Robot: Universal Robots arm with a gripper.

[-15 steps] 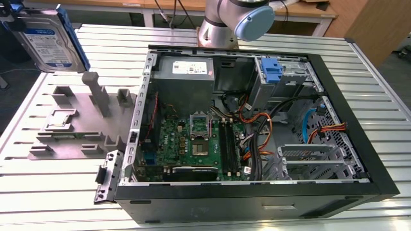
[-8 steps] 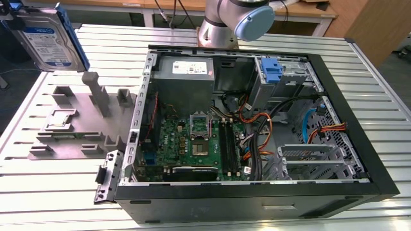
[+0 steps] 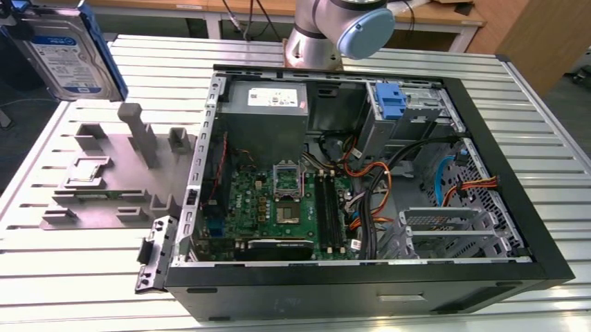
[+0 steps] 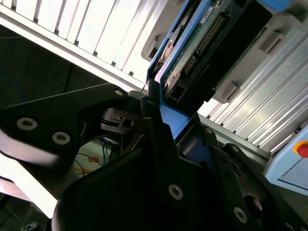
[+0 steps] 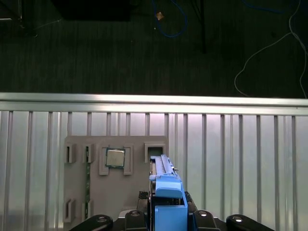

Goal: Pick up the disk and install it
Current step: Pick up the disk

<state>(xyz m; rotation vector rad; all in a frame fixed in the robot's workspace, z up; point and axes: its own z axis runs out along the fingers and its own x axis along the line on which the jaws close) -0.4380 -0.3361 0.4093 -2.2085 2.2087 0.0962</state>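
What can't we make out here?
disk: top cut off by the exterior view's upper edge.
Disk label: unseen in the first wrist view, drive edge-on.
gripper: in the second wrist view its black body hides the pad contact on the carrier.
drive cage: inside partly hidden behind its own metal walls, exterior view.

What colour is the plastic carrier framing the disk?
Bright blue, best seen on the disk in the first wrist view.

Silver arm [image 3: 309,38], pale blue joint cap [image 3: 367,31]; black pincer [image 4: 175,130] with silver screws [image 4: 175,191]
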